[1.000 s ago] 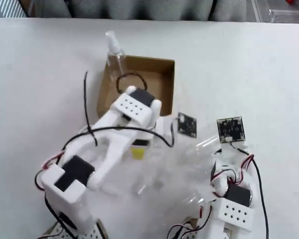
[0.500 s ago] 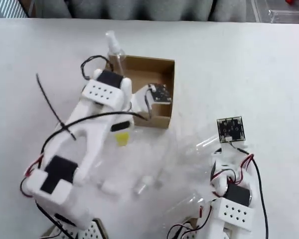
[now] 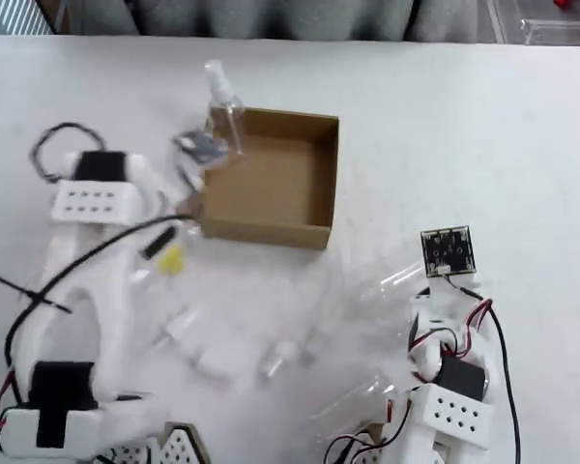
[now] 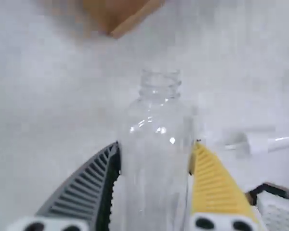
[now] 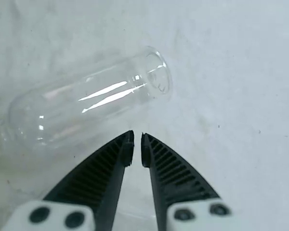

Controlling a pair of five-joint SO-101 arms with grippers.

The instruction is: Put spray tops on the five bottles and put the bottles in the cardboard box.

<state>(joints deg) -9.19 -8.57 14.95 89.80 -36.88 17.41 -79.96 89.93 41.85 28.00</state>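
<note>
White table [image 3: 483, 126] is spread under both arms, with the cardboard box [image 3: 271, 184] standing open on it; nothing is seen on the box's floor. One capped bottle [image 3: 222, 101] is seen upright at the box's far left corner, but it cannot be told whether it stands inside the wall or just outside it. At most one bottle of the five is therefore judged finished. Loose spray tops [image 3: 213, 362] are scattered on the side of the box nearest the arms, not yet fitted to anything, so most of the capping and all of the remaining boxing is judged to be left.

Beside the box's left wall, the left gripper [image 4: 154, 147] is closed on an open-necked bottle [image 4: 158, 110]. The grey and yellow jaws are pressed against its two sides, and its bare neck is pointed out past the fingertips toward a corner of the box.

Off the box's near right corner, the right gripper [image 5: 134, 144] is held with its jaws brought almost together, only a thin slit being left, and nothing is gripped. A second uncapped bottle [image 5: 91, 106] is laid on its side just beyond the fingertips, apart from them and not between them.
</note>
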